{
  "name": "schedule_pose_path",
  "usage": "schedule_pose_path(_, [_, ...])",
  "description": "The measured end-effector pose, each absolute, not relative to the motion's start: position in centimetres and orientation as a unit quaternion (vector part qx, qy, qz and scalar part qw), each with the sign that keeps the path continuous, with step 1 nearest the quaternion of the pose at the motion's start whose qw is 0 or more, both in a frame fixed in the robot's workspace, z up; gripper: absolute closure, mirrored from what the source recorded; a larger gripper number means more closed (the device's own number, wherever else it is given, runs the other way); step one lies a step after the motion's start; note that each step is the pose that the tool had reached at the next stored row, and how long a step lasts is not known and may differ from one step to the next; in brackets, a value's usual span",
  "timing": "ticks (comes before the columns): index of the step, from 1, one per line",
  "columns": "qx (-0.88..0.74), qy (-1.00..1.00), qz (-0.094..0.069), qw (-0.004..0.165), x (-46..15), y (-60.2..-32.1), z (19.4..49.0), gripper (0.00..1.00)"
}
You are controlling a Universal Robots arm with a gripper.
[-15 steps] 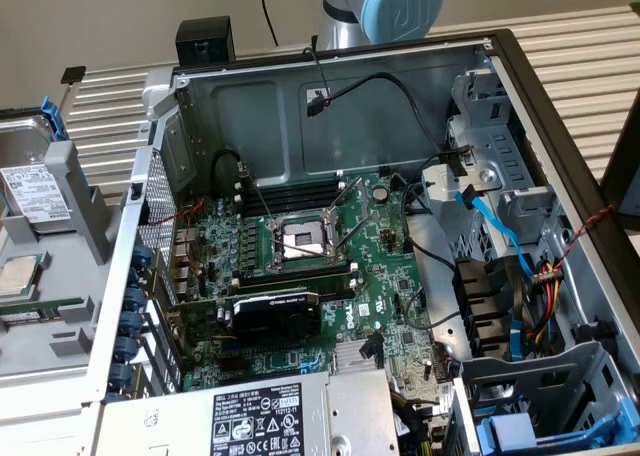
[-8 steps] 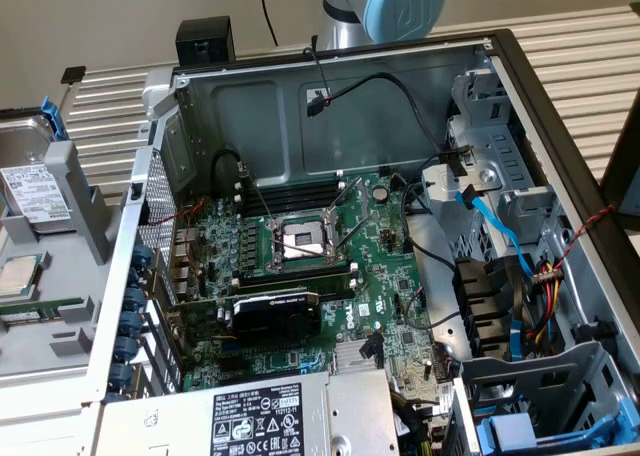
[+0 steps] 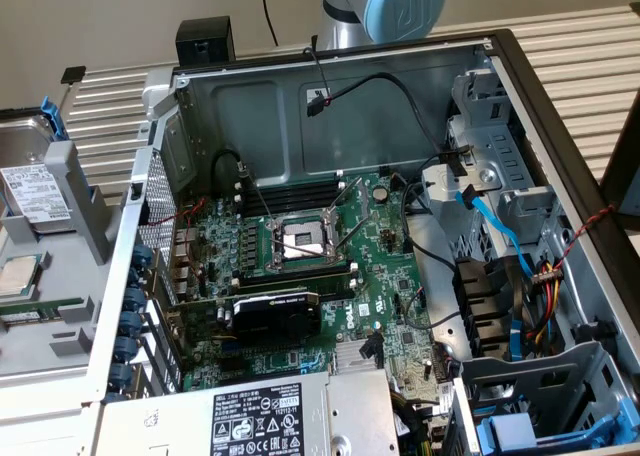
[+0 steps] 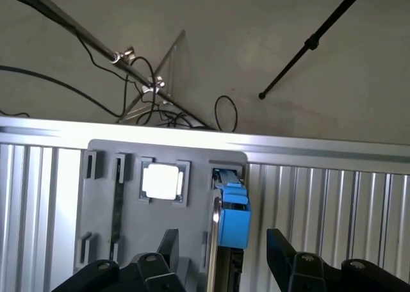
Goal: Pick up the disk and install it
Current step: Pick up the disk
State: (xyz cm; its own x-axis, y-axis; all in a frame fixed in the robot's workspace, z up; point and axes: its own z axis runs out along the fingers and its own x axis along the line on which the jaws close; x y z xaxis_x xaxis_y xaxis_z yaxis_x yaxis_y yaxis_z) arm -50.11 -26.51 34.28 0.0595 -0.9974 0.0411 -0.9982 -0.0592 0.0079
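Note:
The disk (image 3: 35,191), silver with a white label and a blue carrier, stands on edge in a slot of the grey holder tray (image 3: 60,321) at the exterior view's left, outside the computer case. In the wrist view the disk (image 4: 232,218) shows edge-on, its blue carrier end uppermost. My gripper (image 4: 221,235) is open. Its two black fingers (image 4: 168,247) stand wide apart on either side of the disk without touching it. The arm's blue joint (image 3: 402,4) is behind the case's far wall.
A square silver CPU chip (image 3: 18,274) (image 4: 160,181) lies in the same tray beside the disk. The open case (image 3: 330,86) holds the motherboard (image 3: 300,241), a grey power-supply box (image 3: 250,416) and metal drive bays (image 3: 500,201) with loose cables. Stand legs (image 4: 307,45) and wires lie beyond the slatted table.

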Motion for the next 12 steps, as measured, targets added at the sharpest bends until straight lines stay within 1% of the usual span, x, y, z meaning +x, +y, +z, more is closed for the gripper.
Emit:
schedule_pose_path(7, [0.728,-0.685,0.010,0.017,-50.1,-26.5,33.0,0.34])
schedule_pose_path(12, [0.730,-0.683,0.005,0.017,-50.1,-26.5,32.4,0.34])
